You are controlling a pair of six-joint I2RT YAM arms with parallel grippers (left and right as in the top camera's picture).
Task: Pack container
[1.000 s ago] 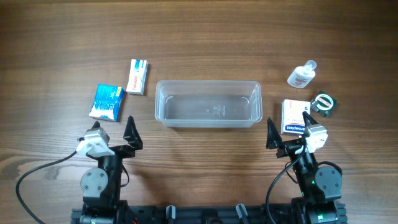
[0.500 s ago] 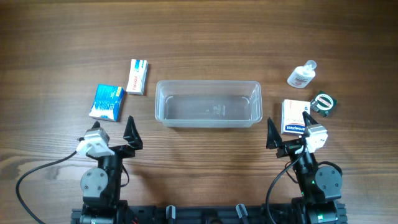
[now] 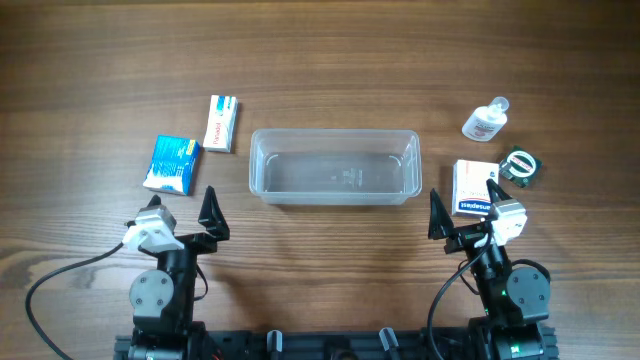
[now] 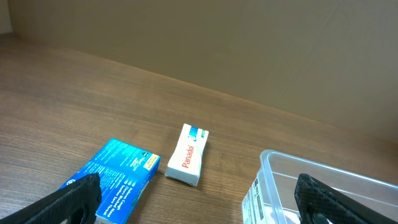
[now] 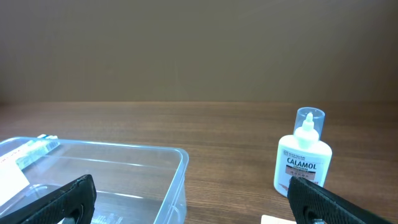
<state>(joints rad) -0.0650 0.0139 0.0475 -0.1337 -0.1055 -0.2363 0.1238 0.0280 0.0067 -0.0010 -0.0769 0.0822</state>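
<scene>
Zero items are in the container (image 3: 334, 166) so far, so by my read the packing hasn't started. It sits in the middle of the desk (image 3: 330, 60), between the two arms and a bit beyond them. It's bare inside, apart from a sticker near its left end.

Everything else is loose on the desk. Left of the container there's a blue box (image 3: 172, 163) and a Panadol box (image 3: 221, 122). To the right there's a Calamol bottle (image 3: 485, 120), a white box (image 3: 473, 186) and a small green square thing (image 3: 521, 165) that I can't identify. That looks like five things left to put in.

The left tool (image 3: 182, 205) and right tool (image 3: 462, 198) are both spread wide with nothing in them, parked at the near side. The right one is right by the white box.

Material-wise, the container is thin, glossy clear plastic with rounded corners and a lipped rim. The boxes are flat cardboard cartons with crisp edges. The bottle is opaque white plastic with a clear cap over the nozzle. The desk is matte brown wood grain.
</scene>
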